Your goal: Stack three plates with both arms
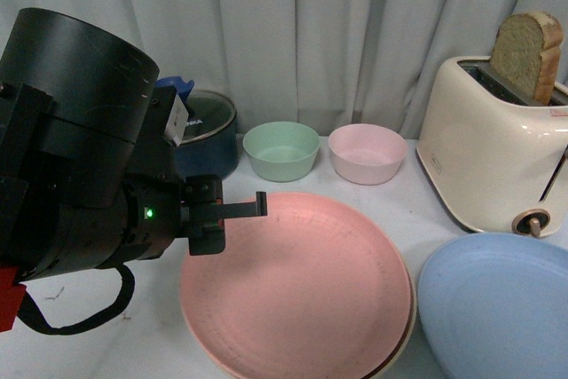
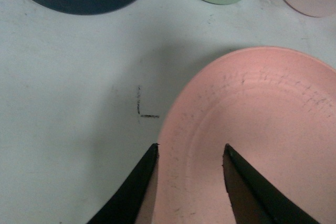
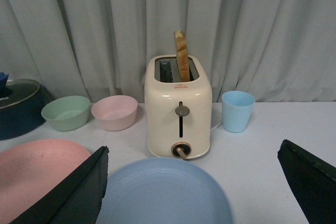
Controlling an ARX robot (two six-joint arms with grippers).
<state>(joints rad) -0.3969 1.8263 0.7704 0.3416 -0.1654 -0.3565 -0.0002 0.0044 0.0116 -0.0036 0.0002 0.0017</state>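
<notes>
Pink plate [image 1: 297, 286] is lying on the white worktop [image 2: 68, 103], on top of the beige plate [image 1: 404, 336]. The left fingers [image 2: 131, 192] are standing open astride its left rim, gripping nothing. Further right, the light blue plate [image 1: 497, 308] is lying just beside this stack, well below the widely spread, empty right fingers [image 3: 79, 192].

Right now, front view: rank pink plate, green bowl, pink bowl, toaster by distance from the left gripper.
1. Pink plate, right under the left gripper.
2. Green bowl, behind it.
3. Pink bowl, behind, further right.
4. Toaster, far right.
</notes>
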